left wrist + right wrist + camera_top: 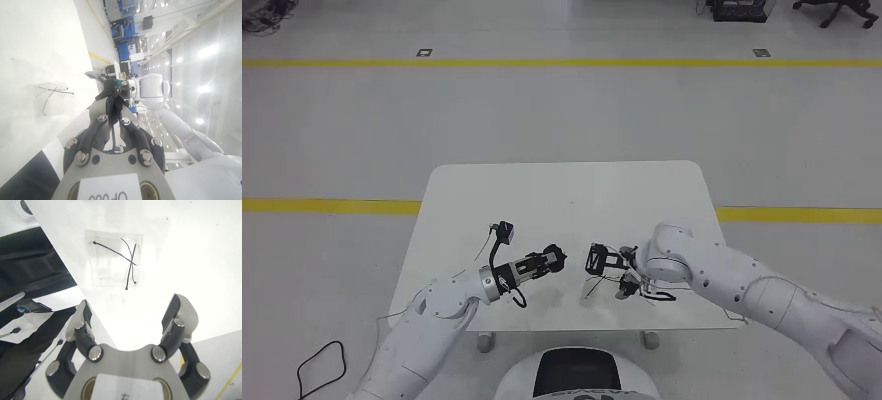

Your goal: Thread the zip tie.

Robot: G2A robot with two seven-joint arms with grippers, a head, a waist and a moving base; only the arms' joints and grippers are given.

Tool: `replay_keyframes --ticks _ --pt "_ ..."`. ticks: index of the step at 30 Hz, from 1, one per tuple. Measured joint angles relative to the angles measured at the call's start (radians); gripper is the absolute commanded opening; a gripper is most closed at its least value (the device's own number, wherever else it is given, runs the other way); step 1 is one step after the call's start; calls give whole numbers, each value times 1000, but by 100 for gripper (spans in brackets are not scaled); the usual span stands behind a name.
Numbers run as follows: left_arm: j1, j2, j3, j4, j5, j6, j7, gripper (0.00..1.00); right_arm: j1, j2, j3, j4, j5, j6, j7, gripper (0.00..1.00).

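Your left tool [113, 103] closed above the table [562, 200], any hold on a tie you cannot tell, your right tool [132, 308] spread wide and empty, black zip ties [115, 252] crossed in the clear tray [98, 275] near the table's front edge

The left arm [432, 320] and right arm [762, 295] wear glossy white shells with rounded, bulging joints. The left forearm ends in a banded black-and-silver wrist section, where a small black camera [504, 232] sits on a stalk with a thin black cable [488, 240]. The left gripper [113, 101] and right gripper [130, 308] look alike: a pale grey metal palm plate, curved black linkage bars and round silver pins, some with clip rings. The fingers are grey shells faced with black ribbed pads [171, 311]. Each palm plate carries a white label [124, 389] with dark print.
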Motion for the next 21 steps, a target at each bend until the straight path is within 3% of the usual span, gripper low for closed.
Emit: replay_keyframes --ticks 7,13,21 --pt "0 0 0 0 0 0 0 0 -7 -4 -17 -3 -48 0 -13 100" --pt "0 0 0 0 0 0 0 0 24 -11 -80 -25 -129 0 -20 100" --pt "0 0 0 0 0 0 0 0 8 -12 -71 -9 -146 0 -54 100"
